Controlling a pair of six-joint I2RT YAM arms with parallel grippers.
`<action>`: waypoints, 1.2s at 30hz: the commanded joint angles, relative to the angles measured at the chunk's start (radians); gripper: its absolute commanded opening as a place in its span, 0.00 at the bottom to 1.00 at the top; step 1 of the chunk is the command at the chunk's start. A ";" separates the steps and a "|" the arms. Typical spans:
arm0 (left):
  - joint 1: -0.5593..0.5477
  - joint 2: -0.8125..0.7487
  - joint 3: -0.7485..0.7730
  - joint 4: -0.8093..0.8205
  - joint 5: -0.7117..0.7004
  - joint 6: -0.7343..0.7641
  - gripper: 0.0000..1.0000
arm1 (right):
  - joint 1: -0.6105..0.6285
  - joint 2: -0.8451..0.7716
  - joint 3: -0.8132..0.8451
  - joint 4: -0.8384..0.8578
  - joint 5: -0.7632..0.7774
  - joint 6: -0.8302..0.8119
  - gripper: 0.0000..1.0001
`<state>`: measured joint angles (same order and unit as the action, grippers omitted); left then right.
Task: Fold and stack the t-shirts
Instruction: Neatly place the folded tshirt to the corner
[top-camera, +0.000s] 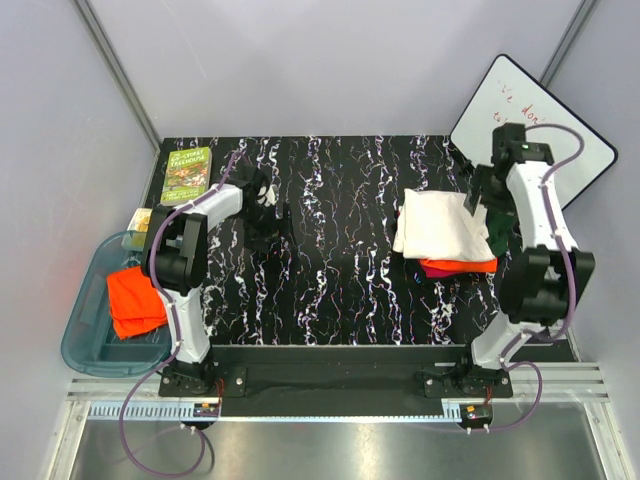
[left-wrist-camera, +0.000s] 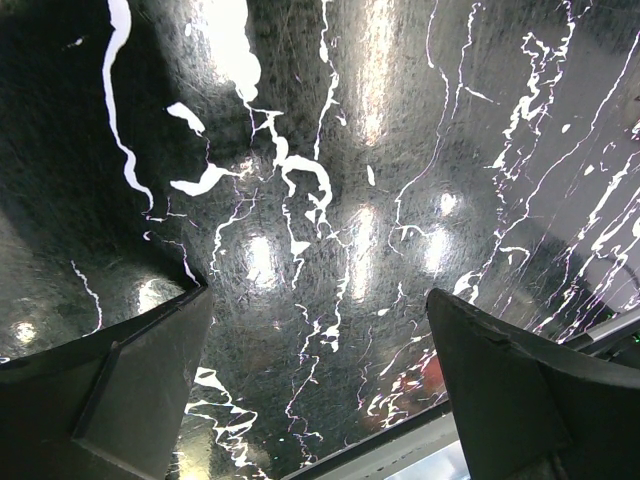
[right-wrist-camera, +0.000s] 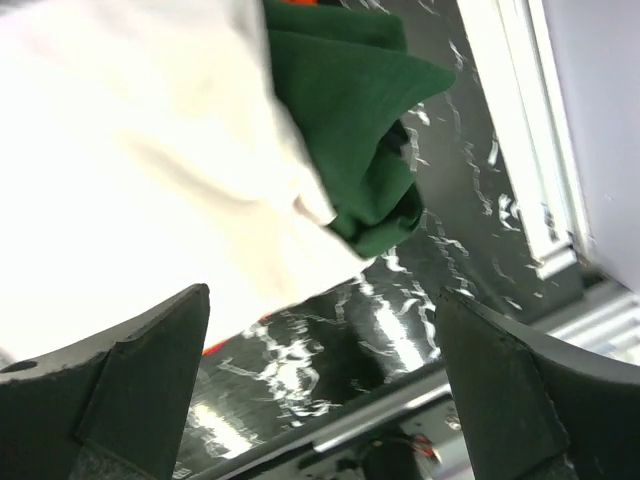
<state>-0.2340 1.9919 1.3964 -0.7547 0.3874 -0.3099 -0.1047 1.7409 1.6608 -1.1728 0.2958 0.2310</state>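
**Left claw (left-wrist-camera: 318, 295) and right claw (right-wrist-camera: 322, 292) both spread, gripping nothing**

Beside the bench's (top-camera: 340, 270) left edge, a blue plastic bin (top-camera: 84, 325) holds one crumpled orange t-shirt (top-camera: 135, 300). On the bench's right side, a folded cream t-shirt (top-camera: 438, 225) with dark green sleeves lies on top of a folded orange tee (top-camera: 458, 267), near the right claw.
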 joint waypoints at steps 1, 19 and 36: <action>-0.007 0.024 -0.043 -0.028 -0.065 0.032 0.99 | 0.013 -0.122 0.025 0.042 -0.156 0.016 1.00; -0.016 0.004 -0.083 -0.026 -0.094 0.031 0.99 | 0.028 -0.011 -0.381 0.653 -1.198 0.255 0.00; -0.018 -0.013 -0.083 -0.028 -0.101 0.035 0.99 | 0.023 0.259 -0.556 0.576 -1.084 0.232 0.00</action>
<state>-0.2478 1.9644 1.3590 -0.7433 0.3626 -0.3096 -0.0807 1.9137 1.1366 -0.5304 -0.8234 0.4583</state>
